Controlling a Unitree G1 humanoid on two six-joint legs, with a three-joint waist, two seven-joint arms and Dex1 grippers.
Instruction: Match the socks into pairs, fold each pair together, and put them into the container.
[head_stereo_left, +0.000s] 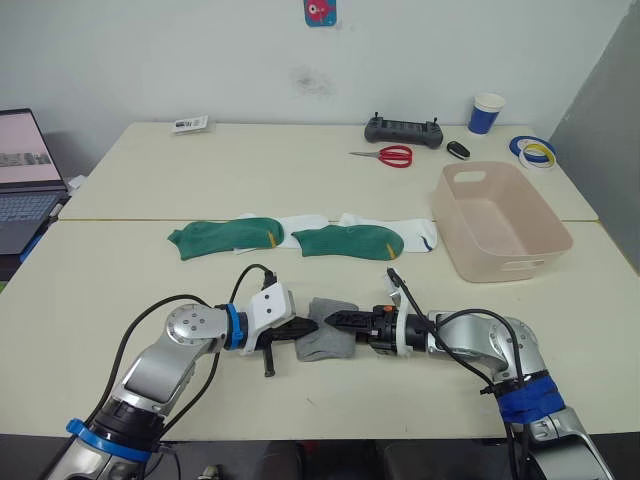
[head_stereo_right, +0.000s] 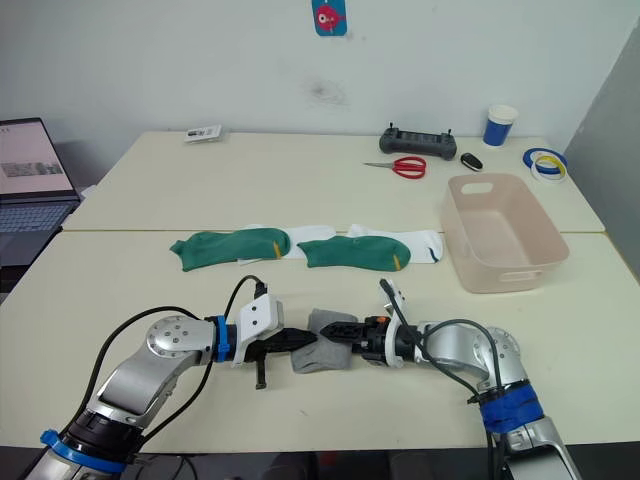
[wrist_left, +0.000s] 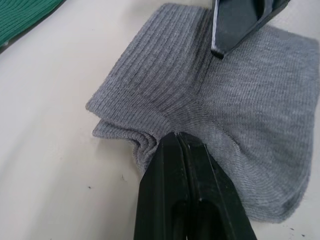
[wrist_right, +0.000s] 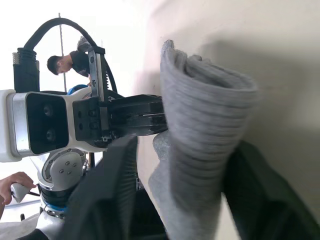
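A folded bundle of grey socks (head_stereo_left: 325, 342) lies on the table near the front edge, between both grippers. My right gripper (head_stereo_left: 338, 320) is closing on the bundle's thick fold (wrist_right: 200, 130), one finger on each side. My left gripper (head_stereo_left: 303, 328) is shut, its joined tips (wrist_left: 175, 140) touching the bundle's crumpled edge with no cloth seen between them. Farther back, two dark green socks (head_stereo_left: 225, 237) (head_stereo_left: 350, 241) lie in a row, overlapping white socks (head_stereo_left: 305, 226) (head_stereo_left: 420, 233). The pale pink container (head_stereo_left: 500, 262) stands empty at the right.
Along the far edge lie red scissors (head_stereo_left: 385, 156), a black controller (head_stereo_left: 403, 130), a blue cup (head_stereo_left: 486, 113) and tape rolls (head_stereo_left: 535, 152). An open laptop (head_stereo_left: 22, 180) sits off the left side. A person (wrist_right: 70, 62) shows in the right wrist view's background.
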